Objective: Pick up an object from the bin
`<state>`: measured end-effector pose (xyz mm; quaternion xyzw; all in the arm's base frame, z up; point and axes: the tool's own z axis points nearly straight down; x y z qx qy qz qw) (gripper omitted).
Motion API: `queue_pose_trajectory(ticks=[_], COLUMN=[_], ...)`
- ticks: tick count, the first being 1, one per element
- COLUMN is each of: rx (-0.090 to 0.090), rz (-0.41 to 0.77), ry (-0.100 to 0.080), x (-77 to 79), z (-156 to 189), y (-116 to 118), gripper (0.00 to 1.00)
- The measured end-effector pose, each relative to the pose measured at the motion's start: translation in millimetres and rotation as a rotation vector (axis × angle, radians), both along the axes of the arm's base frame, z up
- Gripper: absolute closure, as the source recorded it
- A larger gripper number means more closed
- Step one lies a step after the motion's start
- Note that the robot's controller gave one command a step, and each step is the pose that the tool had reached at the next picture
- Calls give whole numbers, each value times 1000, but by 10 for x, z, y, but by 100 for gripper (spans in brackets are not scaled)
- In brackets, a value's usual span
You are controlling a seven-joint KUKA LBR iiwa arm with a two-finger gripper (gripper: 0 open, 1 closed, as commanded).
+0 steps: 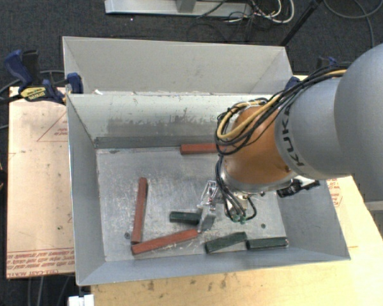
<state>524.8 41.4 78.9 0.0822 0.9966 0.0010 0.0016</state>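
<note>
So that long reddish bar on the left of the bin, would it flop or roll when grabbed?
Probably stiff: the reddish bar lies dead straight on the bin floor. Its seemingly flat faces suggest it would slide rather than roll. Held near one end, it might tilt.

The big grey arm [345, 126] comes in from the right. Its orange-covered wrist [258, 155], looped with yellow and black cables [242, 123], bends down. Below it the gripper [208, 210] hangs low, near the middle.

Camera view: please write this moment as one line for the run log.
end effector: at right end of short dark green bar | nearby: long reddish-brown stick | grasp: cannot tell
</note>
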Motion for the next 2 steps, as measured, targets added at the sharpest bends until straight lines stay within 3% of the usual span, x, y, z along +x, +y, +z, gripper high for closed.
queue_pose_trajectory(ticks=[1, 2], rx=[0, -1], rz=[0, 3], ry=[0, 3], x=[0, -81], z=[0, 1293], y=[0, 122], gripper=[100, 100])
